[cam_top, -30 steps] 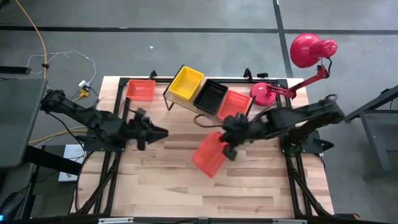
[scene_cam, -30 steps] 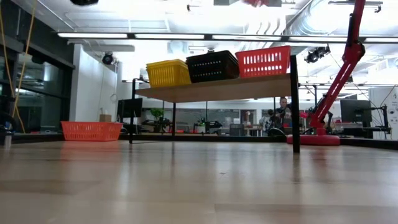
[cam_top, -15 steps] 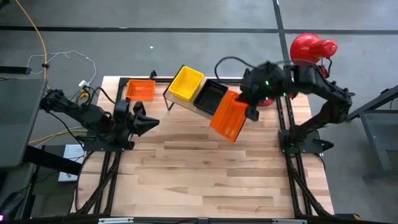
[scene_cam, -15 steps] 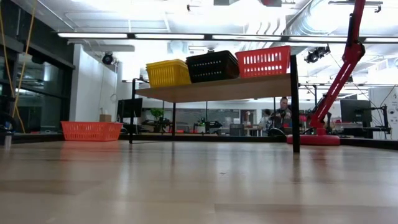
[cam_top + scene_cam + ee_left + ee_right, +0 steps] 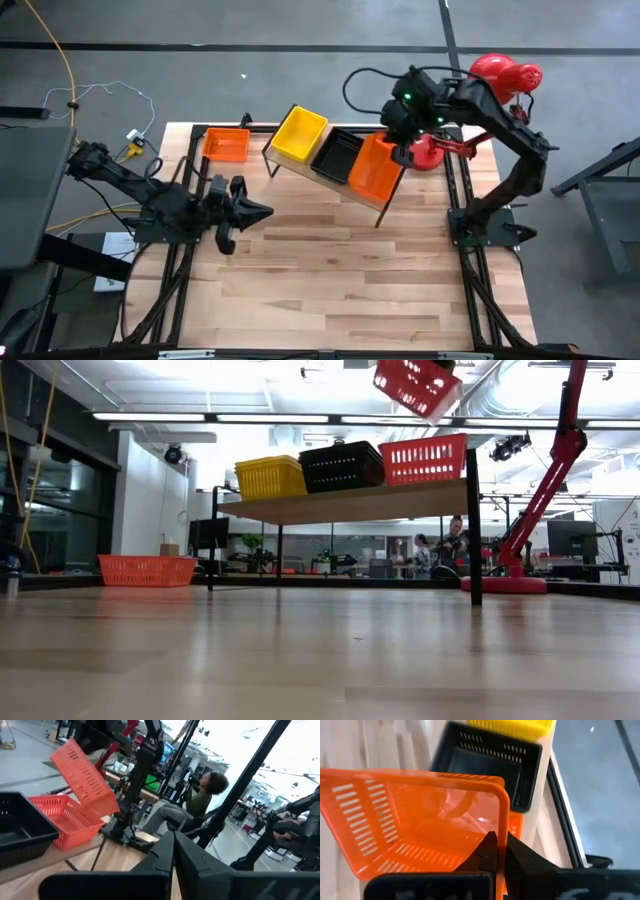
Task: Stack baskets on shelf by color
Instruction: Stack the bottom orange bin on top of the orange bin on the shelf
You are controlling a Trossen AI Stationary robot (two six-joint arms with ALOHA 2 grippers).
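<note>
The wooden shelf stands at the table's far edge with a yellow basket, a black basket and an orange-red basket side by side on its board. My right gripper is shut on a second orange-red basket, which hangs tilted above the shelf's right end. Another orange-red basket rests on its bottom on the table at the far left. My left gripper hovers shut over the table's left middle, with nothing in it. My right gripper pinches the top rim of one wall of the orange-red basket, one finger inside and one outside. The fingers slant down from the far right. The basket is lifted clear and hangs tilted above the basket on the shelf.
A red desk lamp stands at the far right corner, its base close behind my right gripper. The near half of the plank table is bare wood. A person sits in the room beyond.
My right gripper has carried the orange-red basket from the table's middle up and toward the far edge, turning it, so it now hangs over the shelf's right end. My left gripper has shut on nothing and rolled.
</note>
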